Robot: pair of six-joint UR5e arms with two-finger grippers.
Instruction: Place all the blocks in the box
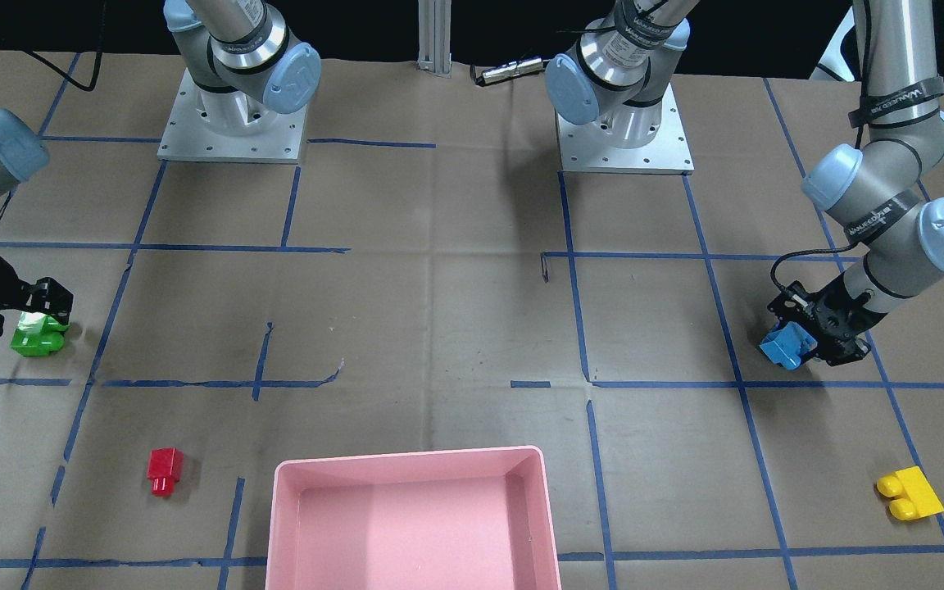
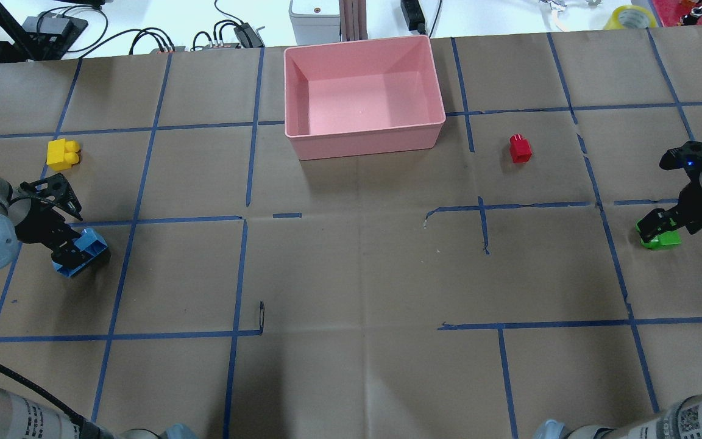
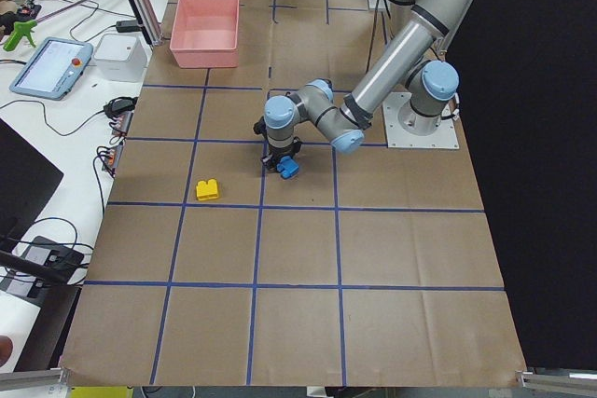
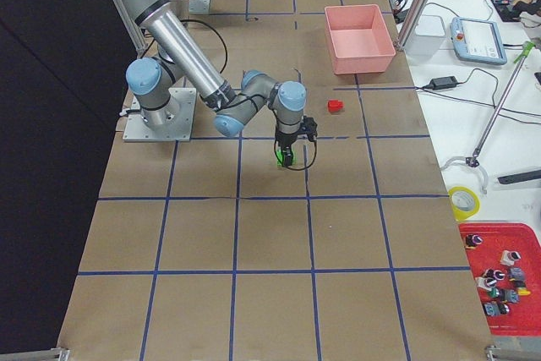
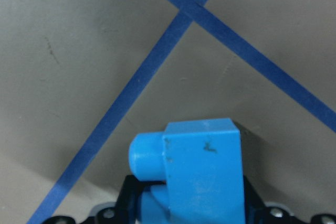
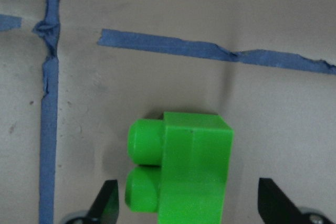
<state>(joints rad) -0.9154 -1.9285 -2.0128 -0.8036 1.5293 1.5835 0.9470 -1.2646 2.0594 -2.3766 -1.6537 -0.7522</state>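
Note:
My left gripper (image 1: 804,340) is closing on the light-blue brick (image 1: 782,346), resting on the table; the brick fills the left wrist view (image 5: 202,174). My right gripper (image 6: 190,203) is open, its fingers (image 6: 107,203) apart on either side of the green brick (image 6: 181,169), which rests on the table (image 1: 38,338). The red brick (image 2: 520,148) lies right of the pink box (image 2: 363,141). The yellow brick (image 2: 62,153) lies just beyond the left gripper (image 2: 74,250). The box (image 1: 406,463) holds no bricks.
Brown paper with a blue tape grid covers the table. The two arm bases (image 1: 230,123) (image 1: 624,123) stand at the robot's side. Beyond the table's far edge are cables and a white device (image 2: 314,15).

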